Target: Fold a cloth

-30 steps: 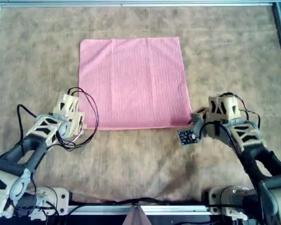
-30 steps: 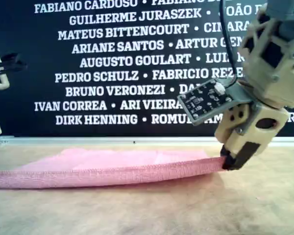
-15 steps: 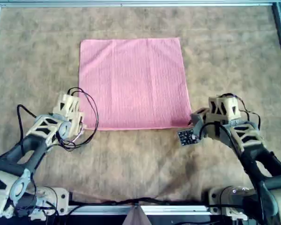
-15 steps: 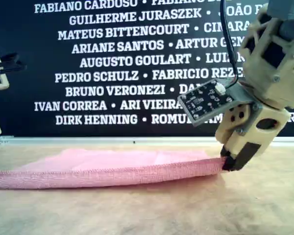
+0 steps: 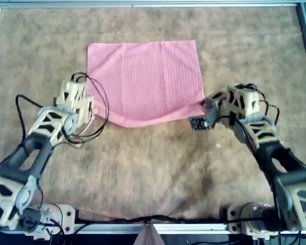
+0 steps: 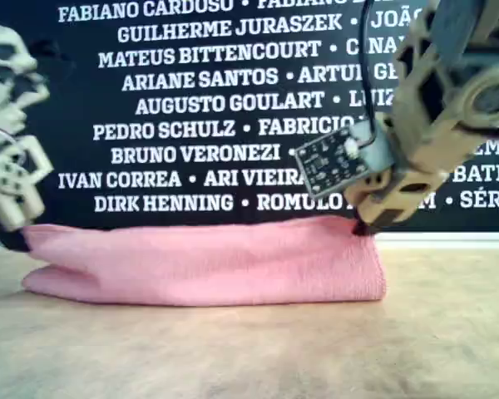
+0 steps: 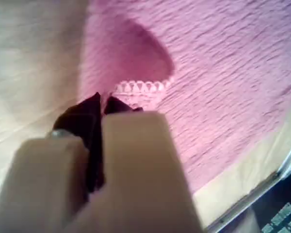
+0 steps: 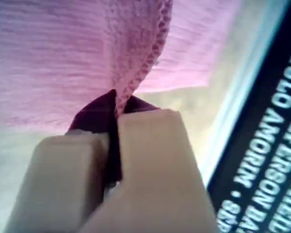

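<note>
The pink cloth [image 5: 143,76] lies on the brown table covering, with its near edge lifted and sagging in the middle. My first gripper [image 5: 92,111] is shut on the near corner at the overhead view's left. The first wrist view shows its fingers [image 7: 136,145] pinching the stitched hem of the cloth [image 7: 223,73]. My second gripper [image 5: 205,105] is shut on the near corner at the overhead view's right, and the second wrist view shows the cloth [image 8: 53,58] rising from its jaws. In the exterior view the cloth [image 6: 208,262] hangs between the first gripper [image 6: 17,239] and the second gripper [image 6: 362,226].
The mottled brown table covering [image 5: 143,173] spreads all round the cloth. A metal rail [image 5: 143,4] frames the table's far edge and sides. A black banner with white names [image 6: 191,100] stands behind. A small circuit board [image 5: 198,123] hangs beside my second gripper. The arm bases [image 5: 245,214] stand at the near edge.
Both grippers have risen and moved toward the far edge, carrying the cloth's near corners with them. The near edge was low on the table and now hangs lifted, folding over.
</note>
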